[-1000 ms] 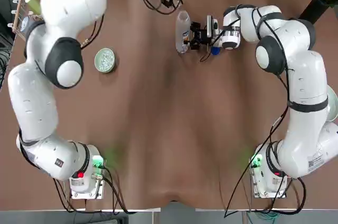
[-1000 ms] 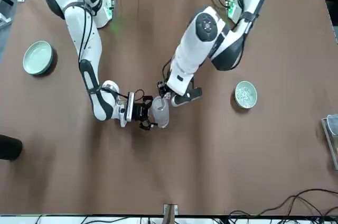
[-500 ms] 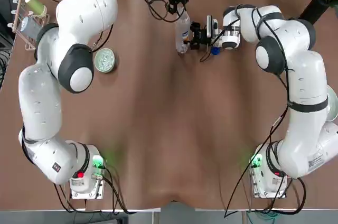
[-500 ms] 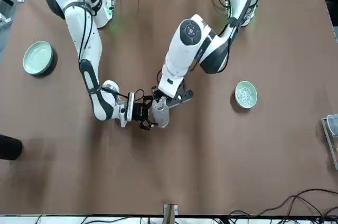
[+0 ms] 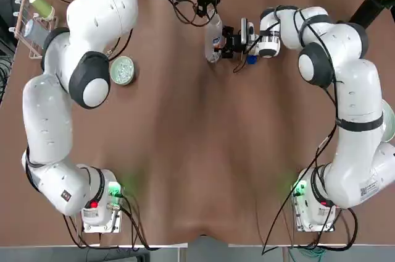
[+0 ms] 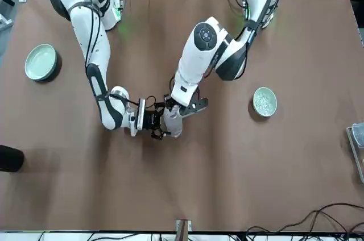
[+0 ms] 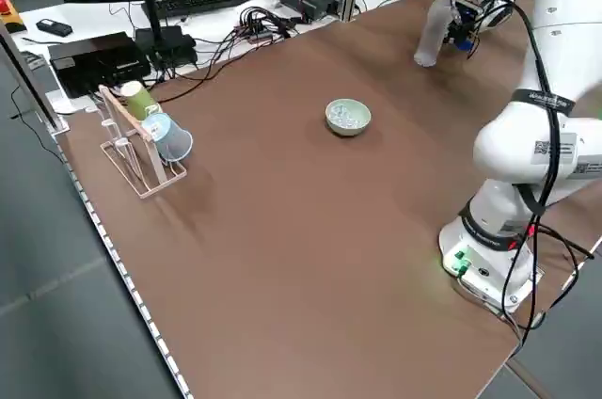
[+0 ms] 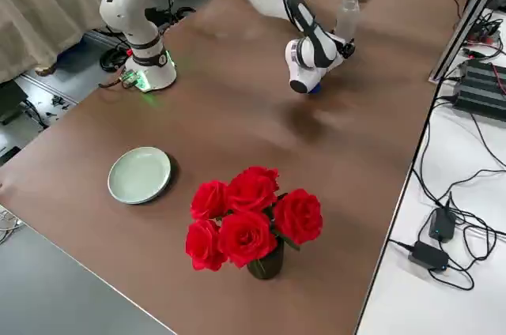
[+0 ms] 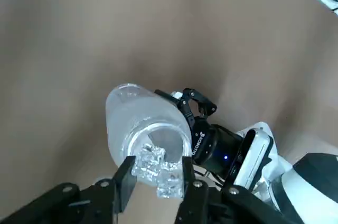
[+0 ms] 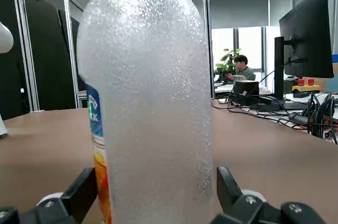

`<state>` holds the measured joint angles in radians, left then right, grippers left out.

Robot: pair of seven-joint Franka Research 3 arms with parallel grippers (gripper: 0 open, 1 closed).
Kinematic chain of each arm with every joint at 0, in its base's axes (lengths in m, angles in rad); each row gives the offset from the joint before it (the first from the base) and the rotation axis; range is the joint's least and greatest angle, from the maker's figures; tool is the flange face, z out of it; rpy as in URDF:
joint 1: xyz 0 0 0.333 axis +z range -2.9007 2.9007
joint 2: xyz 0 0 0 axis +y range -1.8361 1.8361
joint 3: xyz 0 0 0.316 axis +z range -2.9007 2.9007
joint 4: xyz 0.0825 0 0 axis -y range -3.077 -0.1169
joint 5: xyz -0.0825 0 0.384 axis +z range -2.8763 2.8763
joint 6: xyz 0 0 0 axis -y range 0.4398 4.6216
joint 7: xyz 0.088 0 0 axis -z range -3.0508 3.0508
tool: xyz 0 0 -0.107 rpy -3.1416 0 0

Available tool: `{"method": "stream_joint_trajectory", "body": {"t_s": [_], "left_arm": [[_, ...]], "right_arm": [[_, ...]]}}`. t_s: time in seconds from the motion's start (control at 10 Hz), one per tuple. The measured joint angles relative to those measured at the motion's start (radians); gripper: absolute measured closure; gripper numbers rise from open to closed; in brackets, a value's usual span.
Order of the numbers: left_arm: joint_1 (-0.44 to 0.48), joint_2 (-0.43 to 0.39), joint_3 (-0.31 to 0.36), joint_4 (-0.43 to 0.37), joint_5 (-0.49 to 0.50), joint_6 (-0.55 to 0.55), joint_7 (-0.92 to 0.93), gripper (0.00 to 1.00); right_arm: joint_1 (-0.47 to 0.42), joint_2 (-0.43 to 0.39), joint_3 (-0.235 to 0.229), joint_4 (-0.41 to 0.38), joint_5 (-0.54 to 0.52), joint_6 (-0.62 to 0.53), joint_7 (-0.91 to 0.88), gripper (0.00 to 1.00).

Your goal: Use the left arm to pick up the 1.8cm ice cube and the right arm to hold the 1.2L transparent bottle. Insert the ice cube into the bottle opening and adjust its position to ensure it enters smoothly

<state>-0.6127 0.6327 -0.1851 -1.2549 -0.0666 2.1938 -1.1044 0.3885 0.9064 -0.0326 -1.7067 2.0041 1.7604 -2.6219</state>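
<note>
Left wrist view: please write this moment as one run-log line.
left gripper: shut on whitish translucent ice cube | above bottle opening | right gripper: shut on slim clear plastic bottle

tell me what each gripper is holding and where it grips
Left gripper pinches whitish translucent ice cubes above the bottle mouth. Right gripper clamps the clear plastic bottle around its lower body.

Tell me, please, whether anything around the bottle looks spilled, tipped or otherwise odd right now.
Nothing stands out. The bottle stands upright between the right gripper's fingers, and the left gripper holds ice cubes at the bottle opening. No spill shows.
</note>
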Motion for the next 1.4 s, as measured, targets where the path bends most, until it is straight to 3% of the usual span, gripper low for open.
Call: {"method": "stream_joint_trajectory", "body": {"t_s": [0.8,1.4], "left_arm": [[-0.012,0.009,-0.001,0.0,0.0,0.024,0.001,0.6],[-0.014,0.012,0.0,0.0,0.0,0.027,0.001,0.46]], "right_arm": [[0.0,0.0,0.0,0.0,0.001,0.0,0.0,0.0],[0.0,0.001,0.0,0.001,0.001,0.0,0.0,0.0]]}}
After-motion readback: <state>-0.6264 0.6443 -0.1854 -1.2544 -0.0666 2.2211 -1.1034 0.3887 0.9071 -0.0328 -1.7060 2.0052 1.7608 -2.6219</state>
